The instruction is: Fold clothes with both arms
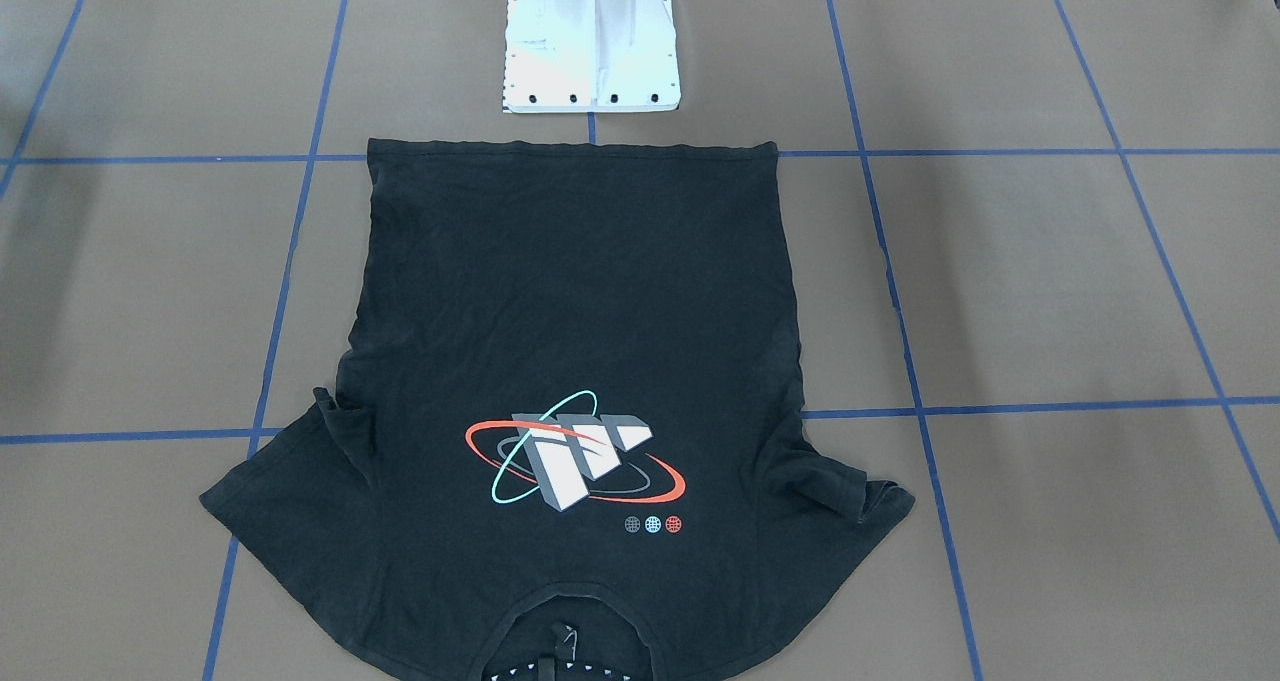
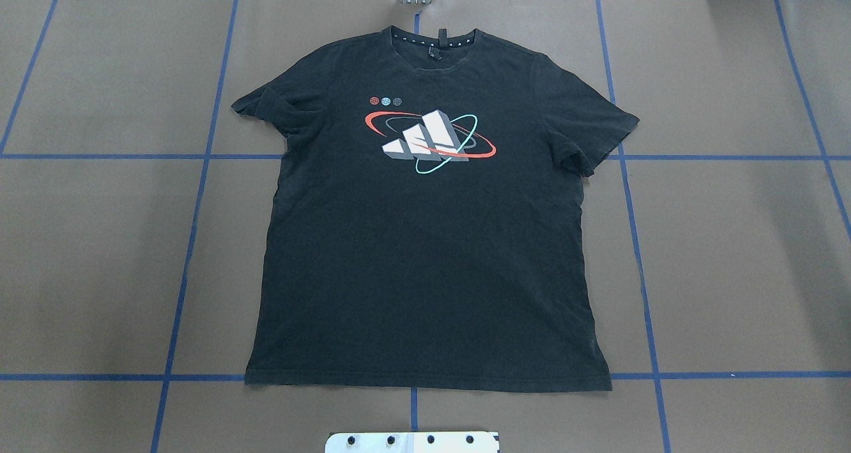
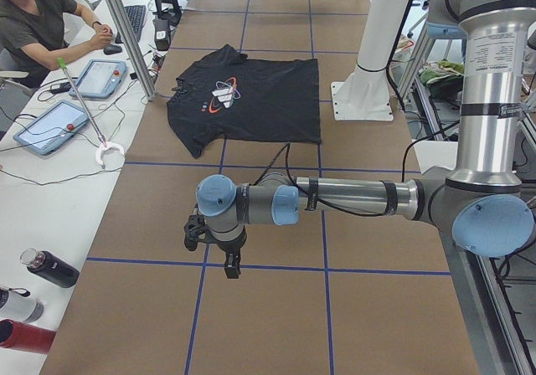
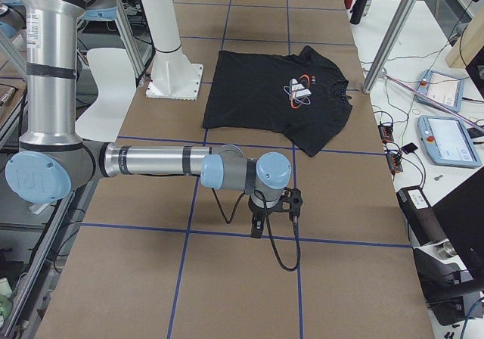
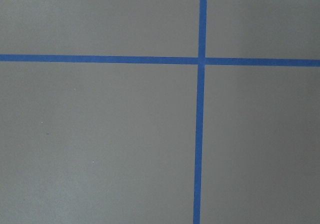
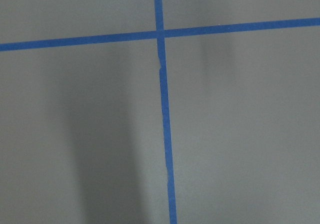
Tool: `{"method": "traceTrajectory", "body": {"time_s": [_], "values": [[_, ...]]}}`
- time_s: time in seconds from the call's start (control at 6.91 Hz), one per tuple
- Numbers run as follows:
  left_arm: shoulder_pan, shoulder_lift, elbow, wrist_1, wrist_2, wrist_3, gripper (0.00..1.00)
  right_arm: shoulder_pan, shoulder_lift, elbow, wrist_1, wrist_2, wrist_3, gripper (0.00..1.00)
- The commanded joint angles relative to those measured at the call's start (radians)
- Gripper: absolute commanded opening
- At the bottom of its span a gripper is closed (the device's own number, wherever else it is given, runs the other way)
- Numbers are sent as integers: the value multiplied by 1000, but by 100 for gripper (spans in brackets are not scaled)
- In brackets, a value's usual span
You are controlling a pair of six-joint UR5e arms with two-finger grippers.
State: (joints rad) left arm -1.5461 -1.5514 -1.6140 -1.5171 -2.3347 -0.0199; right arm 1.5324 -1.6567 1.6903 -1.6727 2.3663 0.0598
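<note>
While left gripper [image 3: 231, 264] hangs over left end of table [image 2: 731, 253] and right gripper [image 4: 259, 228] over right end, T-shirt [image 2: 425, 253] lies flat at table centre, logo [image 2: 429, 140] up, well apart from both. Neither gripper clearly nearer; each must travel inward along table's length. Jaw state of both: cannot tell, side cameras only. Shirt's long axis runs across table: hem [image 2: 425, 383] by robot-side edge near white pedestal [image 1: 590, 51], collar [image 2: 432, 40] pointing to far edge, sleeves toward ends. Judgement: nothing folded yet.
</note>
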Motion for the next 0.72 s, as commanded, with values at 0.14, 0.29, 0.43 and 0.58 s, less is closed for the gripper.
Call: {"method": "traceTrajectory", "body": {"time_s": [0.14, 0.29, 0.43, 0.58], "values": [[0, 1, -1, 2, -2, -2, 100, 0, 8, 8, -1, 1, 1, 100], [0, 1, -4, 0, -2, -2, 100, 0, 14, 9, -1, 4, 0, 100], [0, -19, -29, 0, 0, -9, 100, -1, 29, 15, 1, 4, 1, 100], [1, -63, -38, 0, 0, -12, 100, -1, 53, 14, 1, 1, 2, 100]]}}
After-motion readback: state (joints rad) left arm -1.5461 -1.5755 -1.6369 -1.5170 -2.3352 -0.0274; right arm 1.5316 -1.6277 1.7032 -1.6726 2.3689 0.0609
